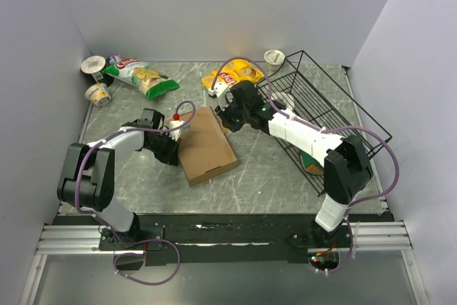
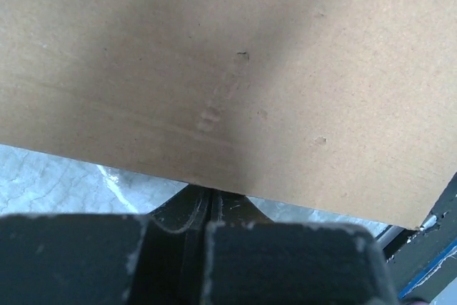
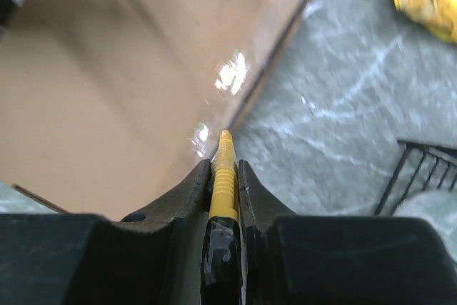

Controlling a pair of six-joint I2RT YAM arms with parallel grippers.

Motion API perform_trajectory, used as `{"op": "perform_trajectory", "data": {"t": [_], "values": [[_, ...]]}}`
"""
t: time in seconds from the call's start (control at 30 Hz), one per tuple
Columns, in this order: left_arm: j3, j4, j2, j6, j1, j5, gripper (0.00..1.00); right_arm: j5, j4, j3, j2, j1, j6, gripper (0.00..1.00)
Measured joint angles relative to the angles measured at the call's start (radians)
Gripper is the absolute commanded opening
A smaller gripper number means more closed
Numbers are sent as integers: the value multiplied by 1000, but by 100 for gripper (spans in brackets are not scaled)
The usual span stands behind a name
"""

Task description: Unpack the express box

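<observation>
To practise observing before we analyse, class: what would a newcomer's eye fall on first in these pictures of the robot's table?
The brown express box lies flat mid-table between the two arms. The right gripper clamps a thin yellow tool, its tip near the box's edge. A black wire basket stands at the right, with a yellow snack bag at the back.

Grey marbled table (image 1: 271, 176): express box (image 1: 207, 146) centre, green bag (image 1: 143, 76), yellow bag (image 1: 239, 73) rear, wire basket (image 1: 346, 94) right.

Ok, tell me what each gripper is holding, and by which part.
Right gripper: a yellow ribbed tool, clamped along its shaft, tip poking out toward the express box. Left gripper: shut on nothing, at the box's edge.
</observation>
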Motion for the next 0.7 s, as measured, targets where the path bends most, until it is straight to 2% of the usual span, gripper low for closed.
{"op": "perform_trajectory", "data": {"t": [0.27, 0.43, 0.57, 0.7], "values": [[6, -45, -13, 2, 2, -27, 1, -3, 10, 24, 6, 11, -1, 0], [20, -149, -131, 35, 30, -45, 1, 6, 11, 21, 7, 0, -2, 0], [67, -151, -224, 42, 33, -6, 1, 23, 11, 21, 7, -21, -2, 0], [121, -122, -215, 23, 23, 38, 1, 37, 12, 21, 7, -37, -2, 0]]}}
